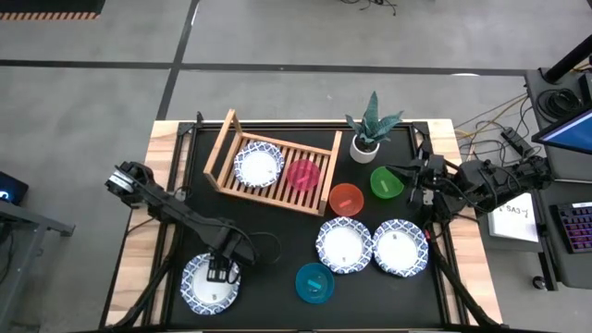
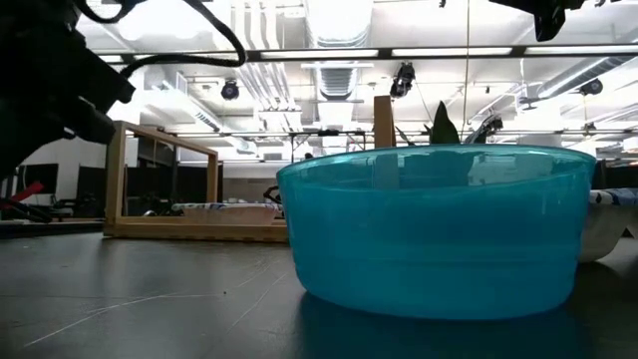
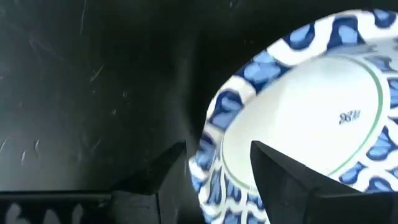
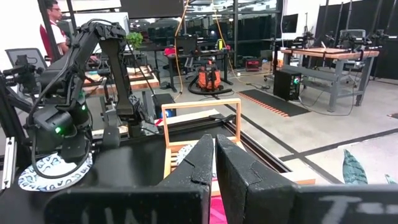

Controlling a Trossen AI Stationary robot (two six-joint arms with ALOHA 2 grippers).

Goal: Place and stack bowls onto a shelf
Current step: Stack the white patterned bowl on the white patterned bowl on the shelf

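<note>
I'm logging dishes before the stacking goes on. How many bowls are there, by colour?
White with blue patterned rim: 4, one on the shelf, one under the left end effector, two side by side
Pink: 1, on the shelf
Red: 1
Green: 1
Teal: 1
Total: 8

Left hand (image 1: 220, 271) low, fingers apart; right hand (image 1: 413, 174) raised, closed.

teal bowl (image 2: 436, 229) close, foreground | shelf (image 2: 169, 214) behind, left
</note>
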